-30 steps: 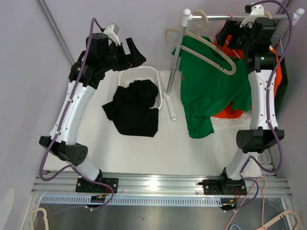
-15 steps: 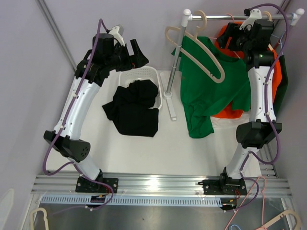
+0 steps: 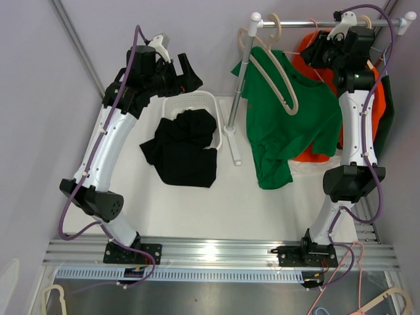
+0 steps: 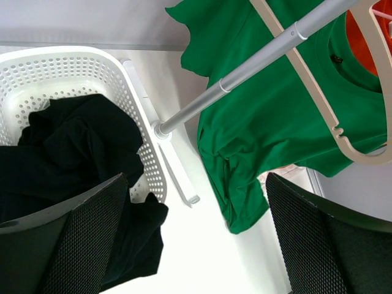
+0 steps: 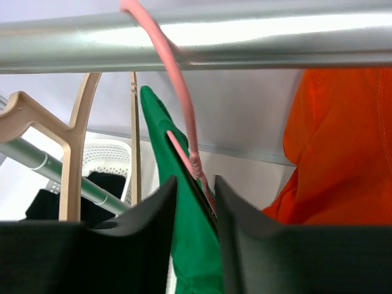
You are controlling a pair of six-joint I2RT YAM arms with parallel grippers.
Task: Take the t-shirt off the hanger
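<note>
Below the rail (image 3: 308,23), seen from overhead, the green t-shirt (image 3: 289,125) hangs, not yet off its hanger; the beige hanger (image 3: 279,79) in front of it has swung leftward. My right hand (image 3: 315,54) sits just under the rail. Left wrist: my left hand (image 4: 196,177) gapes fully, empty, well left of the rail. Right wrist: that right hand has just narrowed from wide around the shirt's collar edge, the pink hanger (image 5: 160,46) wire sharing the gap, so I judge the pinch can close. No writing is readable.

Bright, even light. Glare streaks the rod (image 5: 245,37); just below it, the near fingers (image 5: 144,245) look soft.
</note>
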